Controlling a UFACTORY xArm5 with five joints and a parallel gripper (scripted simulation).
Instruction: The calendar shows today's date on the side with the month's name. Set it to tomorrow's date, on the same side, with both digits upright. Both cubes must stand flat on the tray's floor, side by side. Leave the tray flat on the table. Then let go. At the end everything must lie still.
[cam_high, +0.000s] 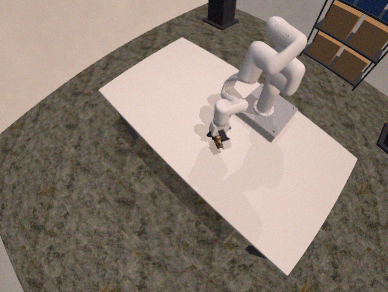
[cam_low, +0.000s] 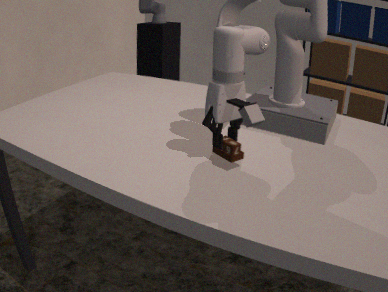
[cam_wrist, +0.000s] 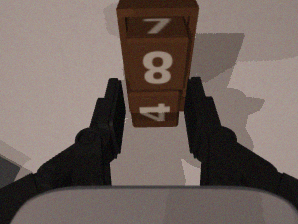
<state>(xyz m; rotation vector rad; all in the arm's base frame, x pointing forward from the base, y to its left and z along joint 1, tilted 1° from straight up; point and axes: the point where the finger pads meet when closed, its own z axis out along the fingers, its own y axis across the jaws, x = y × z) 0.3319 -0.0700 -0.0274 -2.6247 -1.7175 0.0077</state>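
The brown calendar stands on the white table (cam_high: 165, 100) (cam_low: 100, 130) just in front of the robot's base. In the wrist view its tray (cam_wrist: 157, 7) runs away from me. The near cube (cam_wrist: 157, 67) shows a white 8 towards the camera and a 4 on the face below it. A 7 shows on the cube behind (cam_wrist: 156, 26). My gripper (cam_wrist: 154, 94) (cam_low: 226, 135) (cam_high: 218, 139) is down over the near cube, one finger on each side with a narrow gap to it, and is open.
The arm's grey base plate (cam_high: 270, 117) (cam_low: 295, 117) lies right behind the calendar. A black pedestal (cam_high: 221, 12) (cam_low: 159, 50) and a shelf with brown boxes (cam_high: 345, 40) (cam_low: 350, 65) stand beyond the table.
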